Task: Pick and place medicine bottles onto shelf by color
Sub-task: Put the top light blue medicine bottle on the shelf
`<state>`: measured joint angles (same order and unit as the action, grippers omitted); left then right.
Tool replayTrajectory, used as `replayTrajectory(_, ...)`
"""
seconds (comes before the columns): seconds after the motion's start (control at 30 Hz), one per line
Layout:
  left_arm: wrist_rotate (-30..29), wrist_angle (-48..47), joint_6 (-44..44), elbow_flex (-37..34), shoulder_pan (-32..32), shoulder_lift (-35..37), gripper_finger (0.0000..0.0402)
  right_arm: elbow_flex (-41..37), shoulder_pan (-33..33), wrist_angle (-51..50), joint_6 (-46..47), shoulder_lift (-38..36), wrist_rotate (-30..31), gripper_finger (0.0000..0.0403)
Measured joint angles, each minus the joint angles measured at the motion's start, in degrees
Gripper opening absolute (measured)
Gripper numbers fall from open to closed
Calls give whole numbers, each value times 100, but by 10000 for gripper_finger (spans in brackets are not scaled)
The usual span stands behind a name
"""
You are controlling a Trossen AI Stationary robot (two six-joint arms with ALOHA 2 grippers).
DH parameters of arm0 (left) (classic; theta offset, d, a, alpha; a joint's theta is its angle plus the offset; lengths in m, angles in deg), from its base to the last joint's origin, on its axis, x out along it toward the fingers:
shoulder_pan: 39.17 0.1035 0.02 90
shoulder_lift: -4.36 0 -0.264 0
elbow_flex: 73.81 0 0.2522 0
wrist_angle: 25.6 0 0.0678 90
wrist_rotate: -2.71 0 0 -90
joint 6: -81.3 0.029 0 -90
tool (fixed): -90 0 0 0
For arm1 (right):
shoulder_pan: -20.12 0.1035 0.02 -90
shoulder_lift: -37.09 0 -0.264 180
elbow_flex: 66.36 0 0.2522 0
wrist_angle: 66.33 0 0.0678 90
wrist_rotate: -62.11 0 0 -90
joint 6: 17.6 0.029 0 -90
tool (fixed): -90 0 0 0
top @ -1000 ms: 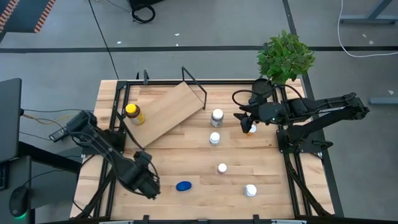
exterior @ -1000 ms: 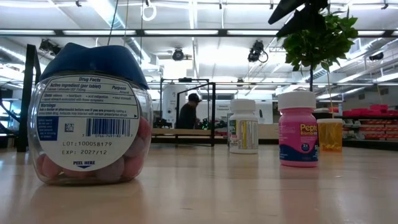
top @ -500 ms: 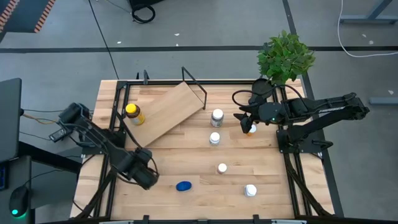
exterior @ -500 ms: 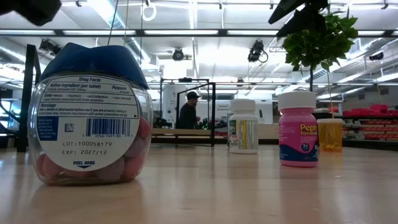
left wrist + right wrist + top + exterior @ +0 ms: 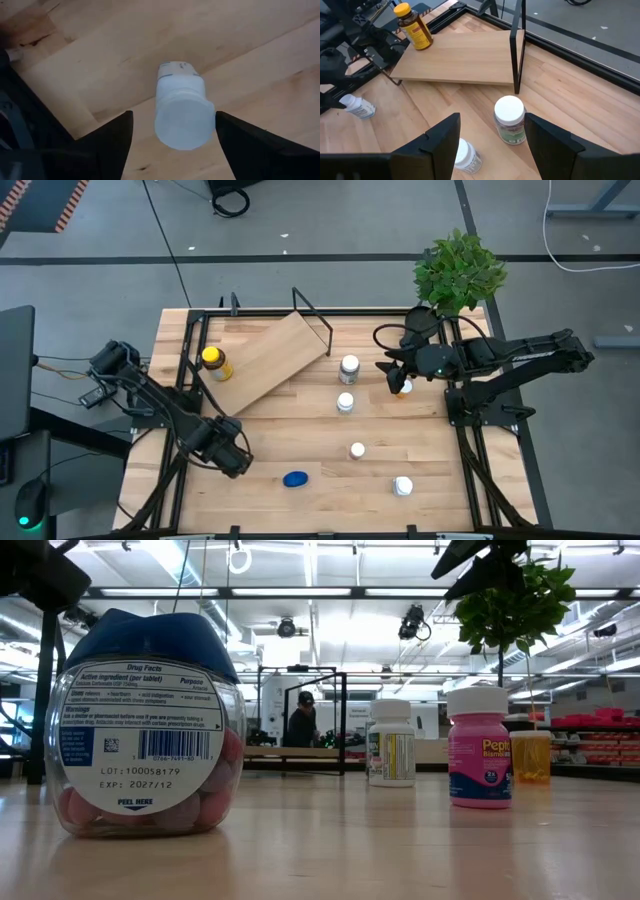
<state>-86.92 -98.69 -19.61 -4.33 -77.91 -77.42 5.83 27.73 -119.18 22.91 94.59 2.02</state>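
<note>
You are lowering the open, empty left tool toward a small white bottle [image 5: 182, 112] standing on the near-left part of the tabletop [image 5: 400, 430]. The shelf [image 5: 268, 358] lies tilted at the far left, with the yellow-capped amber bottle [image 5: 214, 362] standing on it. A blue-capped jar [image 5: 295, 478] sits just beside your left tool, nearer the front edge. Four white-capped bottles stand spread across the middle and near right. Your right tool [image 5: 398, 375] hovers with fingers spread over the orange bottle [image 5: 405, 388], near the plant [image 5: 458, 270]
</note>
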Motion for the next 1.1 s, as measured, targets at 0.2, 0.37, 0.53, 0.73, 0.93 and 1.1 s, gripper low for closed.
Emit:
replayTrajectory(0.2, 29, 263, 226, 0, 0, -323, 288, 0, 2, -2, 0, 0, 0, 228)
replayTrajectory(0.37, 31, 439, 257, -2, 39, -426, 288, 0, 2, -2, 0, 0, 2, 228)
replayTrajectory(0.53, 98, 373, 261, 0, 40, -424, 260, 0, 2, -2, -25, 0, 0, 228)
replayTrajectory(0.73, 145, 691, 370, 0, 40, -424, 177, 0, 2, -1, -39, -1, 2, 228)
replayTrajectory(0.93, 360, 1247, 584, 17, 191, -415, 172, 0, 2, -2, -90, 1, 2, 228)
replayTrajectory(1.1, 500, 1259, 1243, 516, 590, -413, 172, 0, 1, -2, -169, 0, 2, 228)
